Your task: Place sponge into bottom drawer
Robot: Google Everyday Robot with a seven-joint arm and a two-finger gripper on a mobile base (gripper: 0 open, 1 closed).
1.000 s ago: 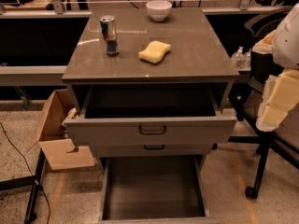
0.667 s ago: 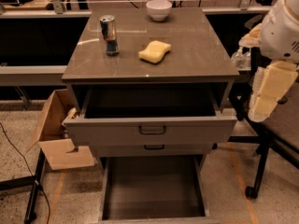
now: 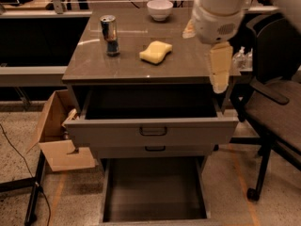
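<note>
Sponge (image 3: 155, 52) lies flat on the table (image 3: 136, 72), near the middle, between a metal can (image 3: 110, 35) to its left and the gripper (image 3: 219, 81), which hangs over the table's right front corner, well apart from it; the gripper is fully open. A white bowl (image 3: 159, 9) sits at the back. Below, the top drawer (image 3: 150, 126) is pulled out, and the bottom drawer (image 3: 153, 187) stands fully open with a bare dark floor.

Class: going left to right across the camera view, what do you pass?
Cardboard box → can → sponge → gripper, hanging over the right edge of the cabinet top → chair. The bowl lines up with the sponge, so it is omitted.
</note>
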